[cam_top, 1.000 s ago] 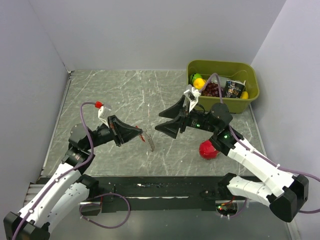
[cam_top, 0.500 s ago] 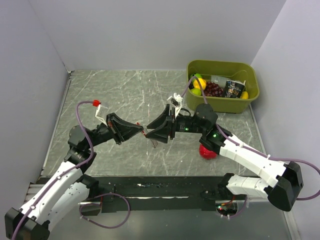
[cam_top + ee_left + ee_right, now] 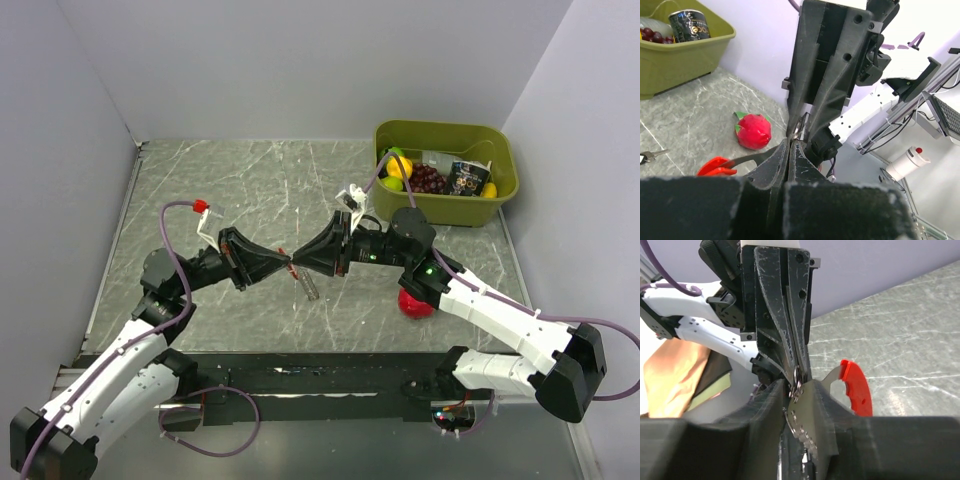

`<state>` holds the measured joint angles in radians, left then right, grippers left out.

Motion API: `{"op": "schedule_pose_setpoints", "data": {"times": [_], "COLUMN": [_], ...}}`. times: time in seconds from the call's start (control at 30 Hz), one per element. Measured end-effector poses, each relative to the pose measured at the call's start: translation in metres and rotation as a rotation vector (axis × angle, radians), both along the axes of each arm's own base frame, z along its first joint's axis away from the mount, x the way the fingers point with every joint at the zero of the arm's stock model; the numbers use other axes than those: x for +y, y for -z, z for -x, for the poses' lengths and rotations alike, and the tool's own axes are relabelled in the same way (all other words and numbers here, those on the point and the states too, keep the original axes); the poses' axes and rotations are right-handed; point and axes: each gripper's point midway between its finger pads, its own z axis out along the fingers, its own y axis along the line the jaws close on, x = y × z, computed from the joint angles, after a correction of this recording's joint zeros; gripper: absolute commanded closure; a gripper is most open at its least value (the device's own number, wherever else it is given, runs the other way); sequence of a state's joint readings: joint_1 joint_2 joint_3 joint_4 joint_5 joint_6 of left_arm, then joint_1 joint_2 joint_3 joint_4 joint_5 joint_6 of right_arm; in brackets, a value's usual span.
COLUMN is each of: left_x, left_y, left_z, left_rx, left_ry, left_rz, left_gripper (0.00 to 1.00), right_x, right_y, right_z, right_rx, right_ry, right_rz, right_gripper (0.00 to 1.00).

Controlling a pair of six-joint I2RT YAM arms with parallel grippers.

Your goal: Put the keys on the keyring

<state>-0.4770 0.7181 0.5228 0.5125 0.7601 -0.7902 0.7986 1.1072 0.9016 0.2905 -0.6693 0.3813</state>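
Above the middle of the grey marbled table (image 3: 200,180) we see the left gripper (image 3: 285,262) with its fingers pressed flat together. It pinches the keys (image 3: 307,284) near their middle, so the red head and the jagged silver blade dangle clear of the surface. The keyring (image 3: 796,376), a tiny silver loop, sits right at those fingertips. Tip to tip with it is the right gripper (image 3: 300,262); its fingers stand narrowly apart either side of the blade, and we cannot tell whether they clamp it. Further right, a red toy fruit (image 3: 416,301) with green leaves lies toward the near edge, and an olive bin (image 3: 445,130) of toy food fills the far right corner.
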Motion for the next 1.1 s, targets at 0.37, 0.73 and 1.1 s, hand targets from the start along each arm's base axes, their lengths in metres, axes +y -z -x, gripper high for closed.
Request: {"op": "schedule_pose_setpoints", "data": {"times": [0.37, 0.73, 1.1], "left_x": [-0.002, 0.003, -0.01], "left_y": [0.003, -0.016, 0.003], "left_z": [0.001, 0.001, -0.013], "left_rx": [0.004, -0.055, -0.012], "left_ry": [0.01, -0.013, 0.099], "left_rz": [-0.009, -0.178, -0.38], "left_gripper": [0.92, 0.29, 0.3], "right_x": [-0.001, -0.012, -0.021], "right_y": [0.001, 0.006, 0.016], "right_z": [-0.001, -0.01, 0.012], "right_rx": [0.001, -0.1, -0.162], "right_ry": [0.007, -0.015, -0.231], "right_rz": [0.018, 0.196, 0.346], "right_gripper": [1.0, 1.0, 1.0]}}
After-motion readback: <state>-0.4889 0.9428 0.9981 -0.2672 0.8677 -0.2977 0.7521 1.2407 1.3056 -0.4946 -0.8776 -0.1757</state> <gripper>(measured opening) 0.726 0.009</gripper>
